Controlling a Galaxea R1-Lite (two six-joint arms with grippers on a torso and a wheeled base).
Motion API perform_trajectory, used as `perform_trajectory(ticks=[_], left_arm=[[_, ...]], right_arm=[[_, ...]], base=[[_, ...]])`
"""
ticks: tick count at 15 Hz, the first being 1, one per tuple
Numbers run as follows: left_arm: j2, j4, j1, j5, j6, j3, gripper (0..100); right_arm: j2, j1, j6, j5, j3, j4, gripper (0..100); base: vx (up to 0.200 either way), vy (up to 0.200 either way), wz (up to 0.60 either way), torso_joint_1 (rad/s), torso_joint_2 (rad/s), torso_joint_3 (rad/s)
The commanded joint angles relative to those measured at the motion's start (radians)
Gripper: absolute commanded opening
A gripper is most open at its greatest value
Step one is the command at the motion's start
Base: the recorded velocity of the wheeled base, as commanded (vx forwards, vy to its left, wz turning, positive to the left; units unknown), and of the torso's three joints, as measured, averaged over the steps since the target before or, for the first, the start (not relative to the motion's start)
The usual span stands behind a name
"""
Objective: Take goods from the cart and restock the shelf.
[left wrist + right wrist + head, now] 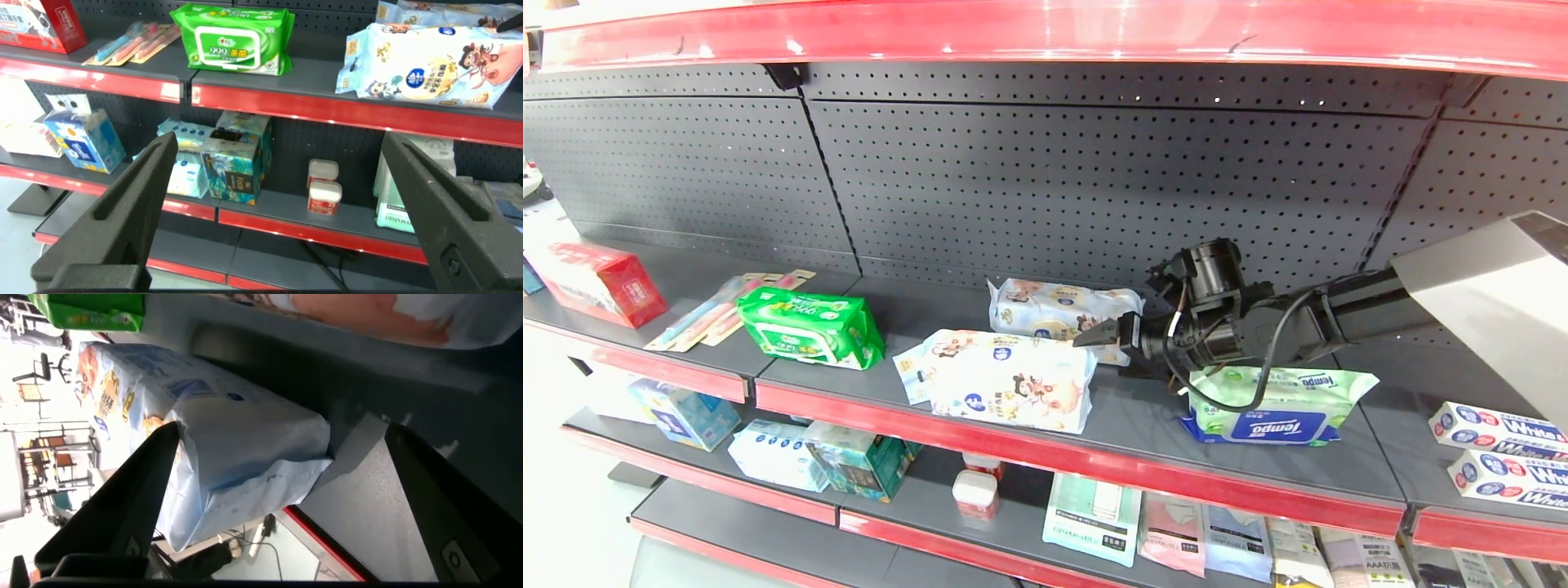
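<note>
The right pincer (1104, 333) is spread open and empty over the shelf (1131, 420), facing the end of the cartoon wipes pack (245, 457), which lies near the front lip. Whether they touch is hard to judge. A push outward could slide the pack off. The left pincer (278, 163) hangs open and empty.

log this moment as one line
right gripper open, at pale blue wipes pack on shelf | left gripper open, facing lower shelves | nothing held
</note>
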State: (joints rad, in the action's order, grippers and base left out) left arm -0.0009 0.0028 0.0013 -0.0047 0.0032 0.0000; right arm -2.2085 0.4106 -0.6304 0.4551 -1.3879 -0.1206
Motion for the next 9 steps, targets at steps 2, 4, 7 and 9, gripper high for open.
perform_trajectory(ticks=[2,4,7,9], left_arm=[[0.001,0.0,0.0,0.0,0.0,0.0,100],[0.001,0.0,0.0,0.0,0.0,0.0,100],[0.001,0.0,0.0,0.0,0.0,0.0,100],[0.001,0.0,0.0,0.0,0.0,0.0,100]], right_arm=[[0.026,-0.003,-0.002,0.0,0.006,-0.001,100],[0.029,-0.003,-0.008,-0.003,0.001,-0.001,100],[-0.011,-0.012,-0.006,-0.042,-0.017,-0.001,100],[-0.019,-0.023,-0.009,-0.05,-0.023,-0.001,100]], base=[[0.0,0.0,0.0,0.0,0.0,0.0],[0.0,0.0,0.0,0.0,0.0,0.0],[0.0,0.0,0.0,0.0,0.0,0.0],[0.0,0.0,0.0,0.0,0.0,0.0]])
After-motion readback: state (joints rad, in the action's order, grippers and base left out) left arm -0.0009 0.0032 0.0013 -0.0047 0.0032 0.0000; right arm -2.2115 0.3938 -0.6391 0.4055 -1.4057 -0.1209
